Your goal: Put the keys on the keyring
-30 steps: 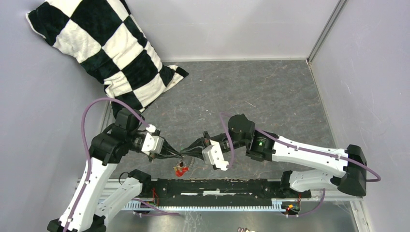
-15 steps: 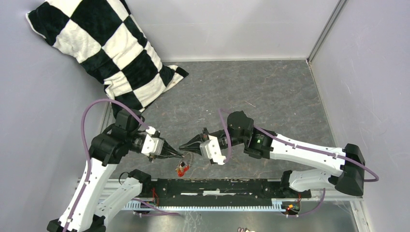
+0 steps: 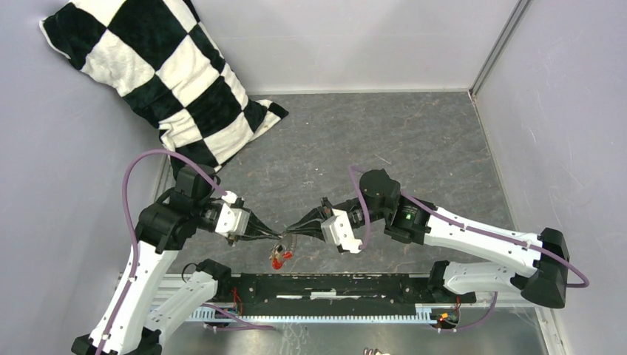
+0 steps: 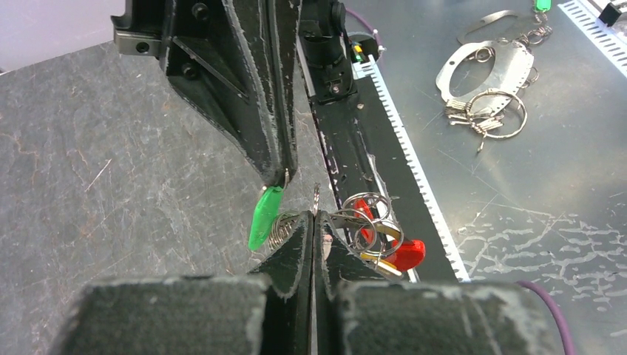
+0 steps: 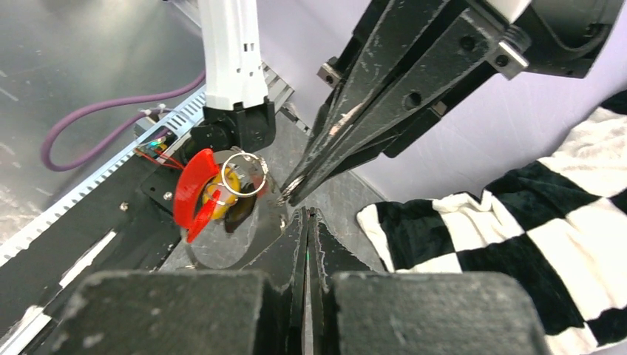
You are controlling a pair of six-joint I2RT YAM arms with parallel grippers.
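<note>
My left gripper [image 3: 277, 235] and right gripper [image 3: 290, 228] meet tip to tip above the table's near edge. In the left wrist view my left gripper [image 4: 313, 218] is shut on the keyring [image 4: 283, 228], a coiled wire loop. The right gripper's fingers [image 4: 275, 111] come down from above, shut on the green key [image 4: 264, 218], which touches the coil. A yellow key [image 4: 387, 232] and the red strap [image 4: 408, 254] hang from small rings to the right. In the right wrist view my right gripper [image 5: 307, 214] is shut, with the red strap [image 5: 191, 191] and yellow key [image 5: 222, 194] at the left.
A black-and-white checked pillow [image 3: 159, 74] lies at the back left. A black rail [image 3: 325, 285] runs along the near edge. Spare rings and a metal plate [image 4: 484, 70] lie on the metal shelf beyond it. Grey walls enclose the table.
The right gripper drew up and away from the left gripper half a second ago, then came back to it. The right wrist now sits further right. The hanging red strap swung slightly.
</note>
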